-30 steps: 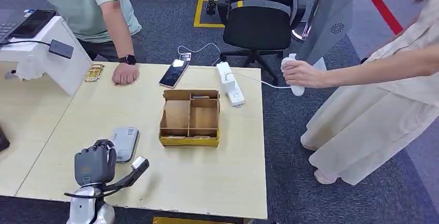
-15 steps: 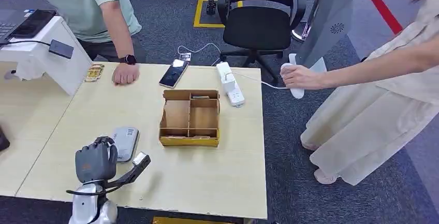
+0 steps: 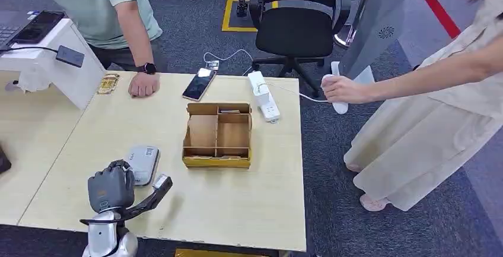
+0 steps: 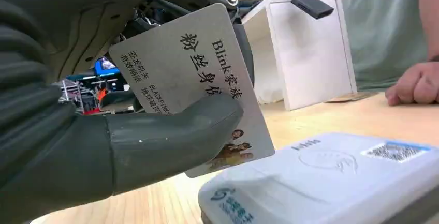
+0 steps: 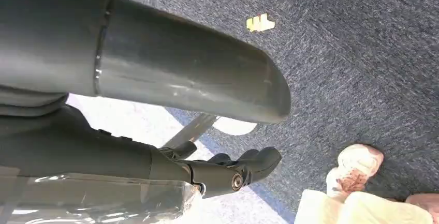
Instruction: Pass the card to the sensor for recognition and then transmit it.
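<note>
My left hand [image 3: 111, 189] hovers over the near left part of the wooden table [image 3: 249, 203], right beside the grey-white card reader [image 3: 143, 164]. In the left wrist view its thumb [image 4: 171, 138] pins a pale printed card [image 4: 196, 74] against the fingers. The card is tilted, with its lower corner close over the edge of the reader [image 4: 331, 182]; I cannot tell whether they touch. My right hand [image 5: 155, 79] hangs over the dark carpet with its fingers [image 5: 233, 169] apart and nothing in them.
A divided cardboard box [image 3: 217, 135] stands mid-table, with a phone [image 3: 199, 83] and a power strip [image 3: 263, 95] behind it. One person's fist [image 3: 143, 85] rests on the far edge beside a white stand [image 3: 50, 61]. At the right, another person holds a white device [image 3: 339, 88].
My left hand has barely moved, still holding the card beside the reader. The person on the right has shifted the white device slightly.
</note>
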`<state>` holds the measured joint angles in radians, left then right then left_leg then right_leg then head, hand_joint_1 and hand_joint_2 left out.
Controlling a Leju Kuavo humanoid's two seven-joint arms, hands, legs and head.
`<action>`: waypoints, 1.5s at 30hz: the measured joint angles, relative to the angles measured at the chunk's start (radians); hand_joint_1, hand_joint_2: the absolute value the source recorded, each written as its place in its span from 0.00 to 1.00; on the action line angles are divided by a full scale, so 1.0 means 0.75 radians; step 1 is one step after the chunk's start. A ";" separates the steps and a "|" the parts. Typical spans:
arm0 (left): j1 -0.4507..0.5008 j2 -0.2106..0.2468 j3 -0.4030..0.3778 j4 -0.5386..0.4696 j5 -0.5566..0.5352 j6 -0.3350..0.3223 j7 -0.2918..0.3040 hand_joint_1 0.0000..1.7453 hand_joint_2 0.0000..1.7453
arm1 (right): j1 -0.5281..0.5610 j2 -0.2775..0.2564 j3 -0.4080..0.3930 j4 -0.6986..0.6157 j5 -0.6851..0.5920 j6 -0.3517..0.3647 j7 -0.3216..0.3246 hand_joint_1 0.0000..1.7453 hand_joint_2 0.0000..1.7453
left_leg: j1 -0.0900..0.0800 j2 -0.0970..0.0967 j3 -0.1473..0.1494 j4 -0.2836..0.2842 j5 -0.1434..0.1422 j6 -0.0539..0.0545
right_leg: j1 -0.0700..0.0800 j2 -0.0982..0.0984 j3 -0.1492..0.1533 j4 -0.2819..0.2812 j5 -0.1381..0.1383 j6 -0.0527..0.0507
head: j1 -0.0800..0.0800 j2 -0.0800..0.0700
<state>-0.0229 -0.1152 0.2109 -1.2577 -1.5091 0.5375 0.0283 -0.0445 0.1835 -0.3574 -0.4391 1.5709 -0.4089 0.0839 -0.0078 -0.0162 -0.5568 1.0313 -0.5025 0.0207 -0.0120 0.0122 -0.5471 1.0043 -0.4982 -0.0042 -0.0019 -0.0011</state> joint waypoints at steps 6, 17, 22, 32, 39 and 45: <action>0.002 0.021 -0.034 0.027 0.000 -0.001 -0.009 1.00 1.00 | 0.001 0.000 0.000 -0.001 0.000 0.000 0.001 0.00 0.00 | 0.000 0.000 0.000 0.000 0.000 0.000 | 0.000 0.000 0.000 0.000 0.000 0.000 | 0.000 0.000; 0.002 0.032 -0.078 0.060 0.000 0.001 -0.030 1.00 1.00 | 0.007 0.000 -0.001 -0.007 0.000 0.001 0.000 0.00 0.00 | 0.000 0.000 0.000 0.000 0.000 0.000 | 0.000 0.000 0.000 0.000 0.000 0.000 | 0.001 0.000; -0.001 0.032 -0.088 0.071 -0.001 0.002 -0.051 1.00 1.00 | 0.007 0.000 -0.001 -0.008 0.000 0.001 0.000 0.00 0.00 | 0.000 0.000 0.001 0.000 0.000 0.000 | 0.000 0.000 0.000 0.000 0.000 0.000 | 0.000 0.000; -0.006 0.041 -0.114 0.080 -0.001 -0.001 -0.070 1.00 1.00 | 0.007 0.000 -0.001 -0.012 0.000 0.000 -0.001 0.00 0.00 | 0.000 0.000 0.001 0.000 0.000 0.000 | 0.000 0.000 0.001 0.000 0.000 0.000 | 0.001 0.000; -0.012 0.046 -0.116 0.090 -0.001 -0.023 -0.071 1.00 1.00 | 0.006 0.000 -0.001 -0.013 0.000 -0.001 -0.003 0.00 0.00 | 0.000 0.000 0.001 0.000 0.000 0.000 | 0.000 0.000 0.001 0.000 0.000 0.000 | 0.000 0.000; -0.022 0.049 -0.116 0.116 -0.001 -0.066 -0.085 1.00 1.00 | 0.006 0.000 -0.008 -0.013 0.000 -0.004 -0.011 0.00 0.00 | 0.000 0.000 0.001 0.000 0.000 0.000 | 0.000 0.000 0.001 0.000 0.000 0.000 | 0.000 0.000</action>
<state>-0.0395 -0.0786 0.1240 -1.1704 -1.5095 0.4879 -0.0355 -0.0400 0.1835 -0.3632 -0.4486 1.5709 -0.4120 0.0755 -0.0080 -0.0163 -0.5559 1.0313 -0.5025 0.0208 -0.0120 0.0120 -0.5462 1.0043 -0.4981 -0.0042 -0.0019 -0.0011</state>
